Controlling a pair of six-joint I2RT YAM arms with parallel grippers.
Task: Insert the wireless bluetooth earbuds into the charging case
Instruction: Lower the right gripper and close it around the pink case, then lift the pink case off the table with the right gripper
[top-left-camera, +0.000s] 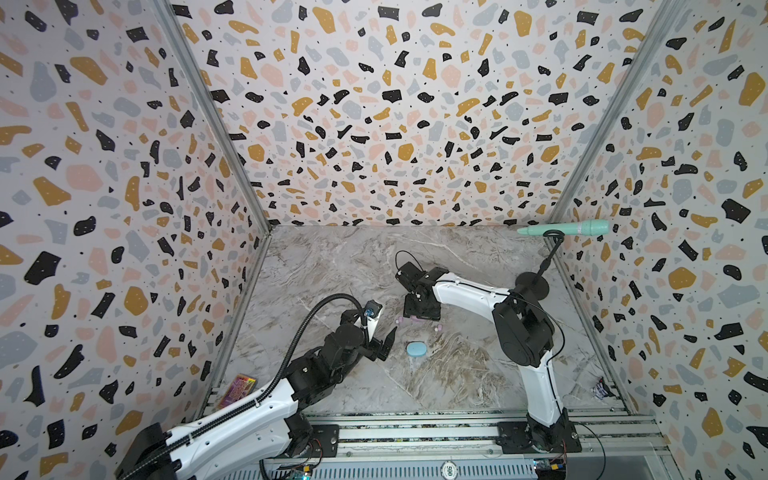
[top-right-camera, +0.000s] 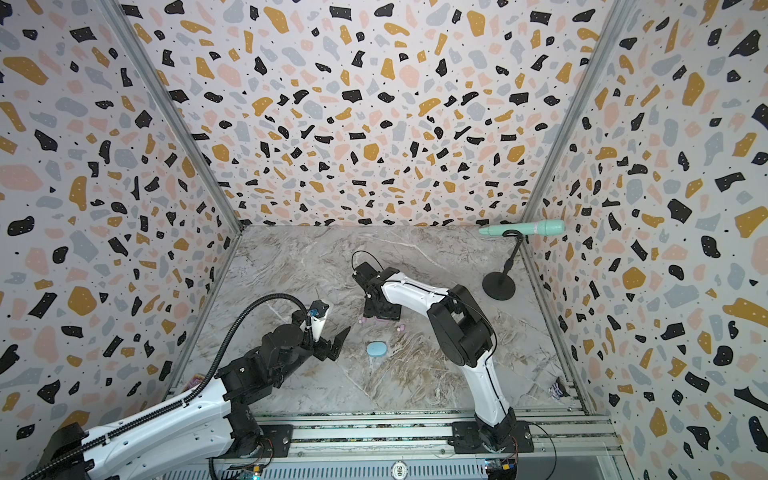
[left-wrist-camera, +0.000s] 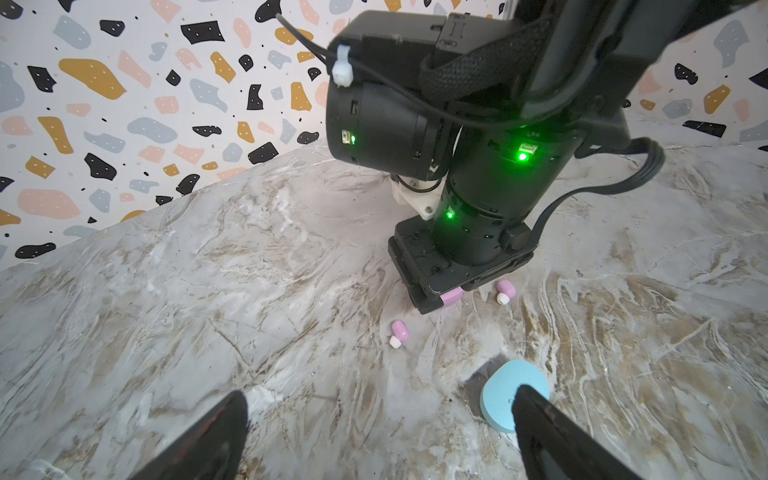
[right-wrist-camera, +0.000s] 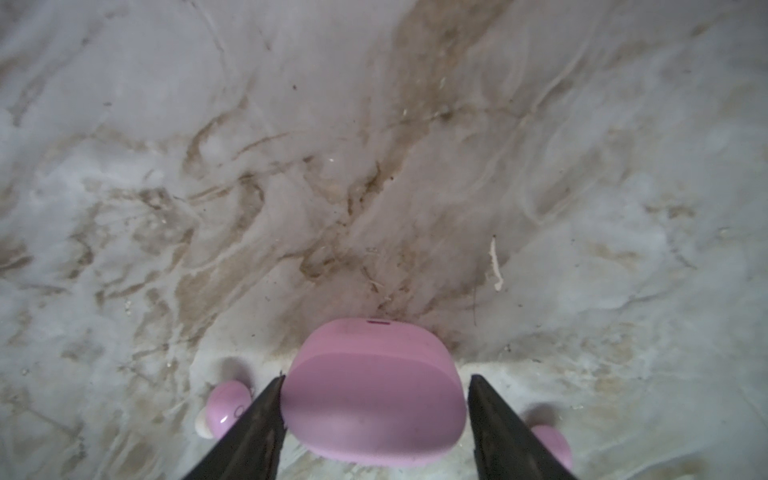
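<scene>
- Right arm (top-left-camera: 457, 291): bent down over mid-worktop (top-left-camera: 332, 266); right gripper (right-wrist-camera: 377, 377) spread astride pink case (right-wrist-camera: 374, 415) (one finger touching, the other just clear).
- Left gripper (left-wrist-camera: 380, 391): spread wide, near blue case (left-wrist-camera: 505, 386).
- Pink earbuds (left-wrist-camera: 399, 331): loose, flanking pink case.

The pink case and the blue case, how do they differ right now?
Colour: the pink case is pink, the blue case light blue.
Grip: the pink case sits between the fingers of the right tool; the blue case lies free, near the left tool.
View: in both top views the pink case is mostly hidden under that tool; the blue case shows whole.
Both are closed, rounded and flat on the table.
</scene>
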